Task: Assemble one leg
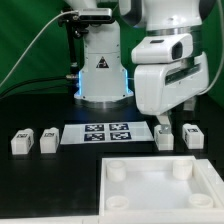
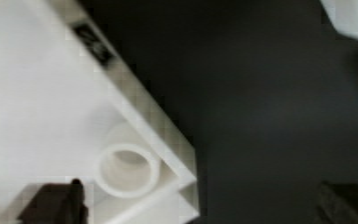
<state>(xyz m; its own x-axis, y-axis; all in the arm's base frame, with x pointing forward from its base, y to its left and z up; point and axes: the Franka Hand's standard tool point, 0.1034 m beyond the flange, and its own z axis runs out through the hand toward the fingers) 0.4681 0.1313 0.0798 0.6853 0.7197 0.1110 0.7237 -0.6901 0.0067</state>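
Gripper (image 1: 163, 120): hangs low over the black tabletop (image 1: 40, 110), on the exterior view's right. In the wrist view the gripper (image 2: 202, 203) shows two dark fingers (image 2: 51, 205) at the frame's corners. They are spread wide with only tabletop and tray edge between them, so we log it as parted and holding nothing.

Nearest leg (image 1: 165, 136): lies on its side on the tabletop, a little off from under the gripper, one end toward the exterior camera. The fingertips do not touch it.

Second leg (image 1: 193, 135): just beside the nearest leg, on the exterior view's right of the gripper. It lies on its side and apart from its neighbour.

Third leg (image 1: 48, 139) and fourth leg (image 1: 20, 141): well away from the gripper, side by side near the exterior view's left edge.

Marker board (image 1: 107, 132): lies flat on the tabletop between the gripper and those two far legs.

Tray (image 1: 150, 190): large, white and square, nearer the exterior camera than the gripper, with round sockets at its corners. In the wrist view the tray (image 2: 34, 110) fills one side, and one corner socket (image 2: 126, 168) lies close to a finger. A dark tag on the tray's edge is too blurred to read.

Robot base (image 1: 100, 65): behind the marker board, far side of the tabletop from the tray.
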